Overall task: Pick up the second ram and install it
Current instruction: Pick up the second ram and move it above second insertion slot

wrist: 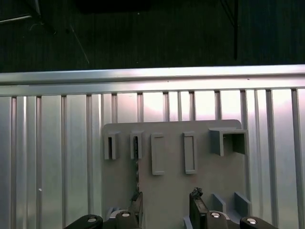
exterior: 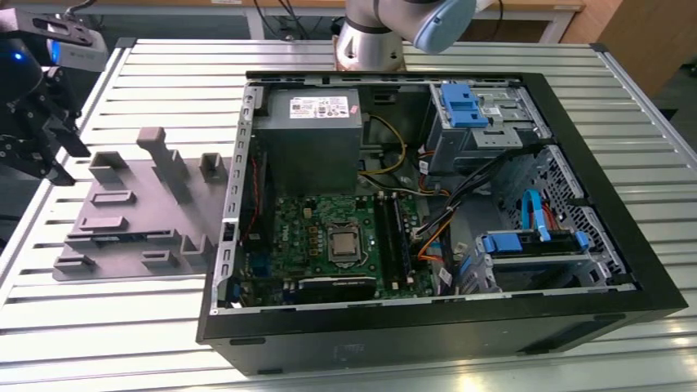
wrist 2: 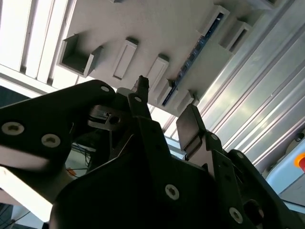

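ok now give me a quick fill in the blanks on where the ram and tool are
1. The second ram stands on edge in the ___ holder tray.
2. The tool hangs above that tray with its jaws ___, holding nothing.
3. The tray lies to the exterior view's ___ of the computer case.
Missing words: grey; open; left.

The second ram [wrist 2: 192, 59] is a thin blue stick with a row of dark chips. It stands on its long edge, slotted between raised blocks of the grey holder tray [wrist 2: 157, 24].
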Motion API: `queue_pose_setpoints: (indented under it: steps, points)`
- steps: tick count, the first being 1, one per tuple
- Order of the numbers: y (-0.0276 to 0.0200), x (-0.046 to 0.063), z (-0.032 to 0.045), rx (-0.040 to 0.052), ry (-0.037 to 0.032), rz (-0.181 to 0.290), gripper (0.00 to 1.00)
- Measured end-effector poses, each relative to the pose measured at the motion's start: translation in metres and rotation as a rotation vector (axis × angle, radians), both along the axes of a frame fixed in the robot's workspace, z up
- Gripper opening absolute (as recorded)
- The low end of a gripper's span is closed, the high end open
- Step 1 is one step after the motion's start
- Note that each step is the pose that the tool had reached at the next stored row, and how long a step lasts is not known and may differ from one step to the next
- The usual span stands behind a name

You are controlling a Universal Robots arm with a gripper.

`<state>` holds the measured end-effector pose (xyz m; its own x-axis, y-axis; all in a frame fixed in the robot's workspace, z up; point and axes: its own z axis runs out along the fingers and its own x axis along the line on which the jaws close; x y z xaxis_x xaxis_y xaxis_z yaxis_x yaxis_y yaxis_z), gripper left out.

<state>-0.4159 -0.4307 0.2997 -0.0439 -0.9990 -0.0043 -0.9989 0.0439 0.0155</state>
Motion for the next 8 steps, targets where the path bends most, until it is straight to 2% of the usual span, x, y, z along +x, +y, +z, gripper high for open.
queue_pose_setpoints:
  steps: [8]
  points:
    - [-0.0019, 0.000, -0.0144, 0.0000, -0.0010, 0.000, 0.50]
